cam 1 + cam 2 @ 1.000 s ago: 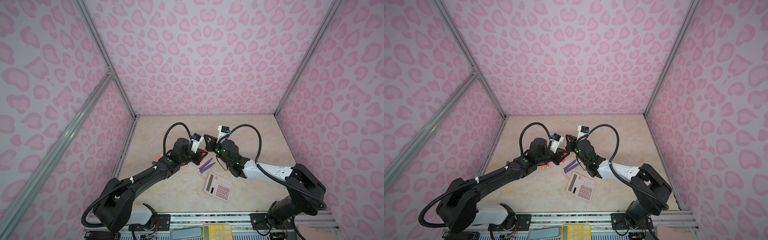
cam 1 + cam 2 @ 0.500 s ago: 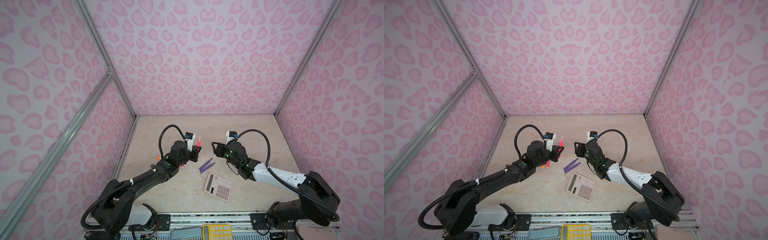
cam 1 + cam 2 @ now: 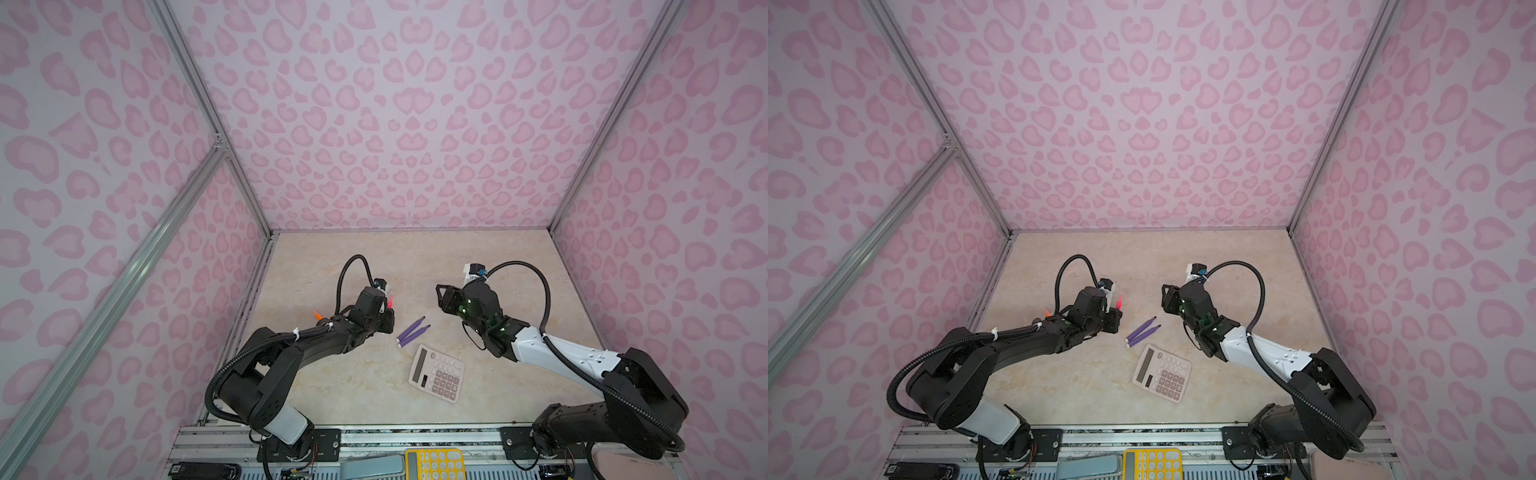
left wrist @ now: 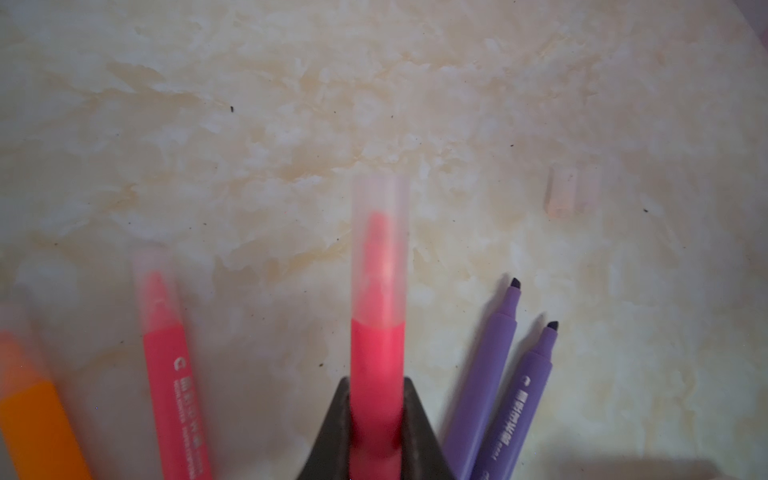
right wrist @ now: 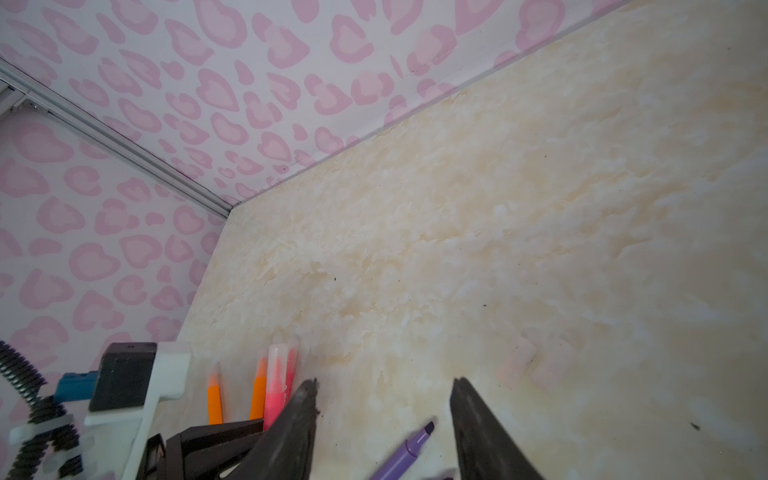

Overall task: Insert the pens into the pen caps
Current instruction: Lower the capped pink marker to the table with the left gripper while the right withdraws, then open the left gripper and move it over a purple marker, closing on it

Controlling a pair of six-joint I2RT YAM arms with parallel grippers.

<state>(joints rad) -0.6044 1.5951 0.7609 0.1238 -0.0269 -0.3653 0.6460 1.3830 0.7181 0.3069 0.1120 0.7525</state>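
Note:
My left gripper (image 4: 376, 384) is shut on a pink-red pen (image 4: 376, 357) that points up and away from the table (image 3: 390, 302). A clear pen cap (image 4: 380, 249) sits over its tip. Beside it on the table lie a second capped pink-red pen (image 4: 170, 365) and an orange pen (image 4: 33, 415). Two uncapped purple pens (image 3: 411, 332) lie side by side between the arms. My right gripper (image 5: 384, 382) hangs open and empty to the right of them (image 3: 440, 297). Two loose clear caps (image 5: 519, 365) lie on the table beyond its fingers.
A pinkish calculator (image 3: 438, 374) lies just in front of the purple pens. Two orange pens (image 5: 215, 399) lie behind the left gripper. Pink patterned walls close the table on three sides. A yellow calculator (image 3: 434, 463) sits below the front rail.
The two grippers were together at the middle. The right gripper has opened and drawn back to the right. The left gripper has pulled left with the capped pink-red pen still in it.

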